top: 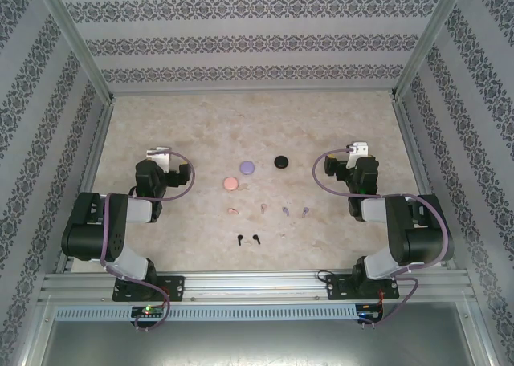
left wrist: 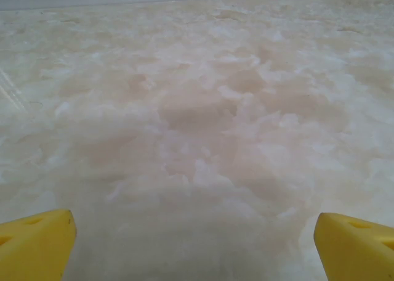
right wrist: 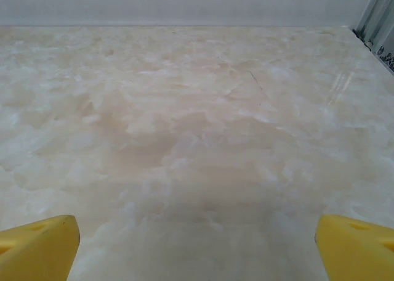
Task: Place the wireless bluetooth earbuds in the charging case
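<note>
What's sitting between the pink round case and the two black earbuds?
In the top view, two pale pink earbuds lie between the pink case and the black earbuds.

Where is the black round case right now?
In the top view the black case sits on the table just right of centre, to the right of the purple case and farther back than the purple earbuds.

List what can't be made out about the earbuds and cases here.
Top view, too small: whether the purple case, pink case or black case is open.
Top view, too tiny: which of the black earbuds, pink earbuds or purple earbuds is left or right.
</note>
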### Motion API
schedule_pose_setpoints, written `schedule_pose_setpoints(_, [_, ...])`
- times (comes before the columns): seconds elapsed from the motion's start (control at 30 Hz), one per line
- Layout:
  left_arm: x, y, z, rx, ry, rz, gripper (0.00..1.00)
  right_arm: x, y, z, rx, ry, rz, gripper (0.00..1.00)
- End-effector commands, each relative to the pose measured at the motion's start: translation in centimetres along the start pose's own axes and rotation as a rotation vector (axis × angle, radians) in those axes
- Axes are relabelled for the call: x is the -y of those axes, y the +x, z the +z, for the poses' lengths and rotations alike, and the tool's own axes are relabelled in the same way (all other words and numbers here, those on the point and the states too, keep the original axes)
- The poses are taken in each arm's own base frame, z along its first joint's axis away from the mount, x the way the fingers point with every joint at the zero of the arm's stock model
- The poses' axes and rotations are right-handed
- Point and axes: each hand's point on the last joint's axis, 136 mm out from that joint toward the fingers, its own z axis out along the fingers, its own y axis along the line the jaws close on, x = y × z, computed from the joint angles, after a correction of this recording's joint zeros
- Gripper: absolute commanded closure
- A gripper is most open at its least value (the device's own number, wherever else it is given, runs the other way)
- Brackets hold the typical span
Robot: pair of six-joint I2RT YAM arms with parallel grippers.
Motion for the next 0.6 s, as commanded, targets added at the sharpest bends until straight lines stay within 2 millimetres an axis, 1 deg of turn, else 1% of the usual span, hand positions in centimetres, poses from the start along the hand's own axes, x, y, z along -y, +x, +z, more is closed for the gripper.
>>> schedule_pose_setpoints(0.0, [-0.2, -0.5, 0.2, 0.01, -0.008, -0.007, 0.01, -0.2, -1.3, 0.0, 0.042, -0.007, 0.002, 0.02])
schedule_pose_setpoints(0.1, [-0.6, -0.6, 0.3, 0.009, -0.029, -0.016, 0.01, -0.2, -1.3, 0.0, 0.042, -0.005, 0.003, 0.02])
schedule_pose_setpoints(0.17, [-1.2, -0.5, 0.3, -0.002, -0.065, -0.028, 0.01, -0.2, -1.3, 0.0, 0.041, -0.005, 0.004, 0.02])
schedule_pose_setpoints(0.57, [-1.3, -0.5, 0.4, -0.004, -0.062, -0.031, 0.01, -0.2, -1.3, 0.1, 0.04, -0.009, 0.006, 0.02])
